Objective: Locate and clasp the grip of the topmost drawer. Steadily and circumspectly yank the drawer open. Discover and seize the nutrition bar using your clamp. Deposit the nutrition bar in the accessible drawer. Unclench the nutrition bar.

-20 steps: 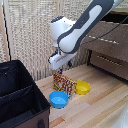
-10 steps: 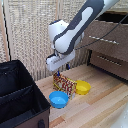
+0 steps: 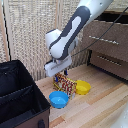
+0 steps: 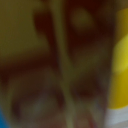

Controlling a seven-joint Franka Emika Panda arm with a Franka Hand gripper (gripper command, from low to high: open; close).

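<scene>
The nutrition bar (image 3: 65, 85), a packet with a red, yellow and orange pattern, stands on the wooden table between two bowls. My clamp (image 3: 61, 75) hangs straight down onto its top edge, and its dark fingers are spread wide apart. The wrist view is a blurred close-up filled by the nutrition bar's (image 4: 55, 65) pattern. The topmost drawer (image 3: 106, 36), grey-brown with a silver bar, sits at the exterior view's right and appears pulled out from the cabinet.
A blue bowl (image 3: 58, 99) lies just in front of the bar and a yellow bowl (image 3: 82, 87) beside it. A black bin (image 3: 20, 97) fills the exterior view's lower left. The lower drawer (image 3: 108, 63) is shut.
The arm has sunk slightly, bringing the clamp lower onto the nutrition bar. The bowls and drawer have not moved.
</scene>
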